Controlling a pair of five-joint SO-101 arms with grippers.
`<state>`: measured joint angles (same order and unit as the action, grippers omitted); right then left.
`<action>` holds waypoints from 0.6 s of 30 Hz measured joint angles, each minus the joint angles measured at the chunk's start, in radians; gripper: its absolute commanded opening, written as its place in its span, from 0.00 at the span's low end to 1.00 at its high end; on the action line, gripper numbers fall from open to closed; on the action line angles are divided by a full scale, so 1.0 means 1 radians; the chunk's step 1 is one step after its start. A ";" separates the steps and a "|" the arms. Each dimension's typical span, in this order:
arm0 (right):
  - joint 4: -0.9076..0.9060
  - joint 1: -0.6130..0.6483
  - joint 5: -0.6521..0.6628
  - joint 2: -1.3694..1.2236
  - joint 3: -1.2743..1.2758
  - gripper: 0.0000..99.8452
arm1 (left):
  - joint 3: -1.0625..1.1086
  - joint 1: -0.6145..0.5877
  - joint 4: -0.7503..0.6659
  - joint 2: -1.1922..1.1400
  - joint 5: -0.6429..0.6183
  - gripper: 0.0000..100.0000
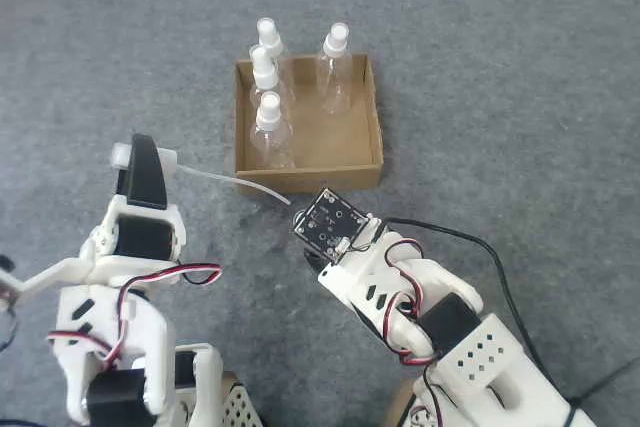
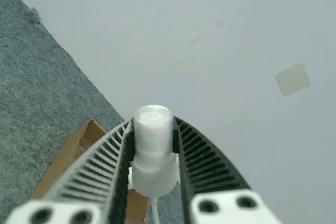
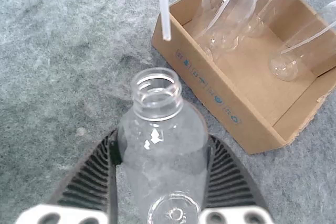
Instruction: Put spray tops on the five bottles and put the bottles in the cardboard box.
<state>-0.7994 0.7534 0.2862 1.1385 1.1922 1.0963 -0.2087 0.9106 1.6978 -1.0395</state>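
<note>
Left hand (image 2: 152, 125) clamped on a white spray top (image 2: 153, 156), its dip tube (image 1: 235, 183) reaching toward the right arm. Right hand (image 3: 161, 142) closed around an uncapped clear bottle (image 3: 160, 129); the tube tip is near its open neck, not inside. Beyond both: cardboard box (image 1: 375, 142) on the grey bench (image 1: 520, 87), four capped bottles (image 1: 335, 72) standing inside (three clustered to one side).

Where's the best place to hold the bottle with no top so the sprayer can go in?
Hold the bottle round its body, from both sides, below the neck, as the right gripper does. The body is round and fills the gap between the fingers, and the open mouth is free for the tube of the spray top in the left gripper.
</note>
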 measured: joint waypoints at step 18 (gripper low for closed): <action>0.008 0.000 0.000 0.000 0.000 0.02 | 0.000 0.109 0.081 0.000 0.028 0.01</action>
<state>-0.7917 0.7534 0.2862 1.1385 1.1922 1.0963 -0.0997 0.9920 1.6978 -1.0119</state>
